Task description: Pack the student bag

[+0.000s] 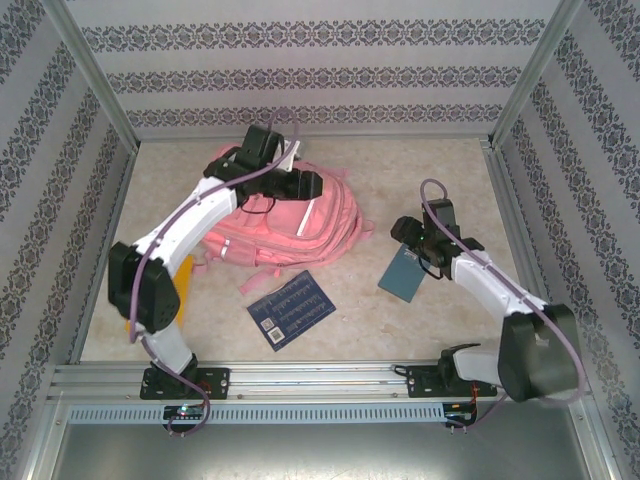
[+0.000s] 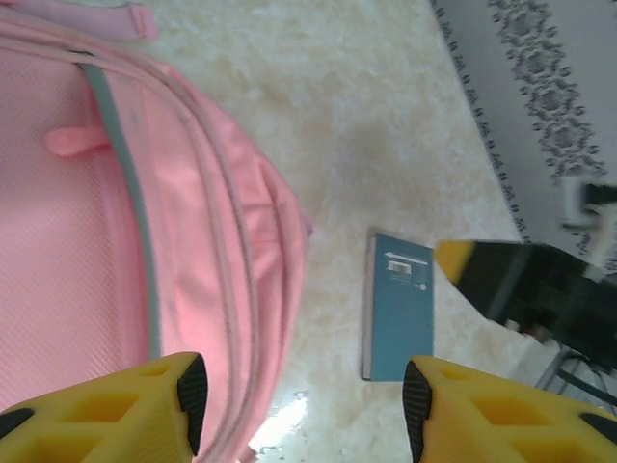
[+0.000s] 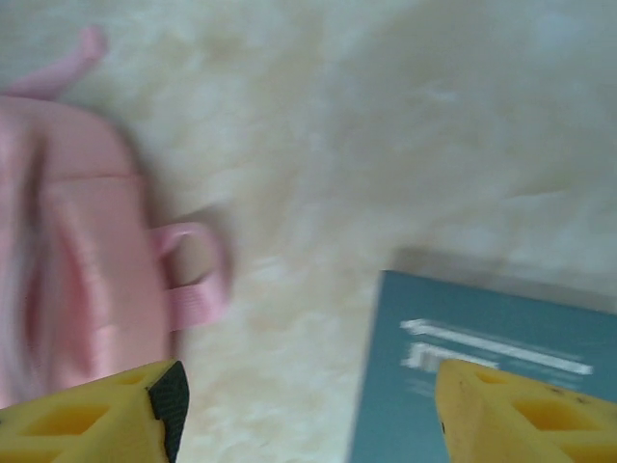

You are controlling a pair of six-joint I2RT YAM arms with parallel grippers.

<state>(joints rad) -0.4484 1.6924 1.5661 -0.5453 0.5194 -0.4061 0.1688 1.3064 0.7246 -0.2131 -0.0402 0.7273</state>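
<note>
The pink backpack [image 1: 330, 222] lies flat on the pale table [image 1: 420, 170], a little toward 11 o'clock of the middle, with its straps trailing toward 7 o'clock. The left arm reaches from the near left corner over the backpack, and the left claw [image 1: 316, 185] hangs above the bag's far part, pointing toward 3 o'clock. In the left wrist view the two yellow fingers [image 2: 183, 391] stand well apart with nothing between them but the bag's rounded edge and bare table below, so this claw is released and grips nothing. A grey stripe runs along the pink fabric there.

At 6 o'clock of the backpack, just beside its near edge, a dark blue book [image 1: 290, 310] lies flat and turned at a slant.

At 4 o'clock of the backpack, well apart from it, a teal book [image 1: 402, 276] lies on the table. The right claw [image 1: 412, 250] hovers over the far edge of this book. In the right wrist view its fingers [image 3: 145, 410] are spread wide: one is over bare table, and the other is above the teal cover. Only the book's left edge lies in the gap. This claw is also released and clasps nothing. The pink bag with a strap loop shows at 9 o'clock in that view.
</note>
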